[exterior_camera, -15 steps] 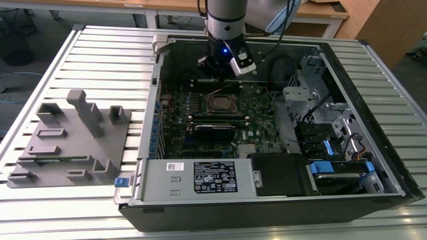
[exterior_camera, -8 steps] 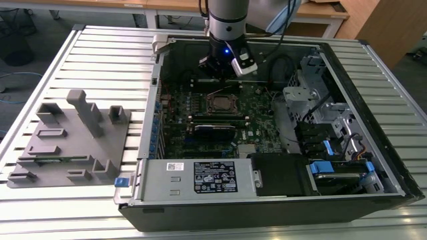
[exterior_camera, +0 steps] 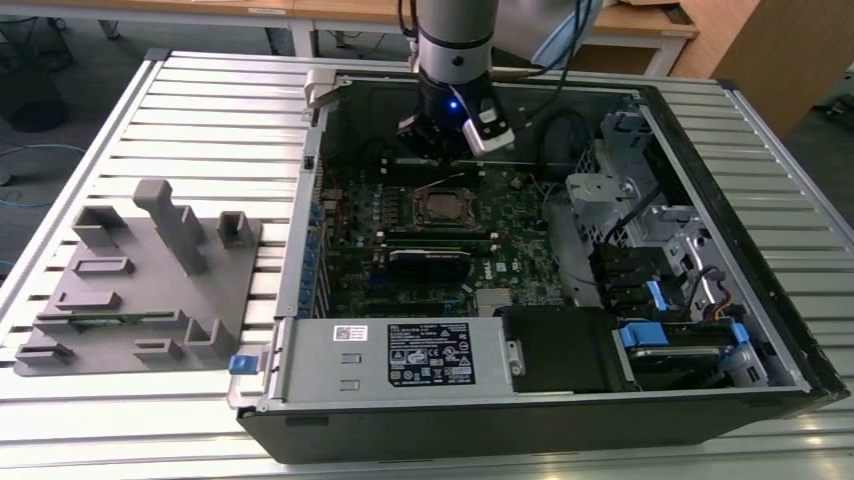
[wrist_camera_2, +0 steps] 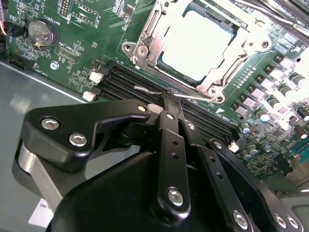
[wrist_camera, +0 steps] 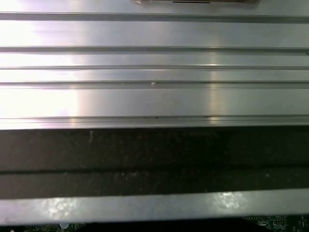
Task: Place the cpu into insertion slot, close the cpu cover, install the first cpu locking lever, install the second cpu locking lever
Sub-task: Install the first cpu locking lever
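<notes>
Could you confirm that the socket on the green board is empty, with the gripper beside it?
Not empty: the second wrist view shows the cpu seated in the insertion slot, framed by the cpu cover. The gripper is beside it.

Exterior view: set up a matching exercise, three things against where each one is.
Things:
1. small square silver-grey cpu
2. black gripper
3. grey moulded plastic fixture plate

Places:
A. on the slatted metal table, at the exterior view's left
B. in the middle of the green circuit board
C. at the end of the grey arm, over the board

Pairs: 1-B, 2-C, 3-A
</notes>
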Controlling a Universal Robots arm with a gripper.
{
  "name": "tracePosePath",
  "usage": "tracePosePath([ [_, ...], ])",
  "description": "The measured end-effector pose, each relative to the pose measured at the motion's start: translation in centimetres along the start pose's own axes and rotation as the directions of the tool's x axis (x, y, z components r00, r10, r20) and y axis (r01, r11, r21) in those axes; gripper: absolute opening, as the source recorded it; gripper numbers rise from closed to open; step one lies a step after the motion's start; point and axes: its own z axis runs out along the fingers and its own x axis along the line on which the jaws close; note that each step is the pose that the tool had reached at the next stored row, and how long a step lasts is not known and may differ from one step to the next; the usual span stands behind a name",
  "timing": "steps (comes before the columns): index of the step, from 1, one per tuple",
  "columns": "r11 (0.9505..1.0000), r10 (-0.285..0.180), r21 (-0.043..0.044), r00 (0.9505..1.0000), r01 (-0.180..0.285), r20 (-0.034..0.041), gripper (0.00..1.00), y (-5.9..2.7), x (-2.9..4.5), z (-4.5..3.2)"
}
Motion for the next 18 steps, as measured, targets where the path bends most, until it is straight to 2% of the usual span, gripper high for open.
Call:
tracePosePath([
  [10, 1.0, 0.0, -0.0001, 1.0, 0.0, 0.0004, 0.11, -0.06, 0.03, 0.57],
  [18, 1.0, 0.0, -0.0002, 1.0, 0.0, 0.0005, 0.11, -0.06, -0.35, 0.72],
])
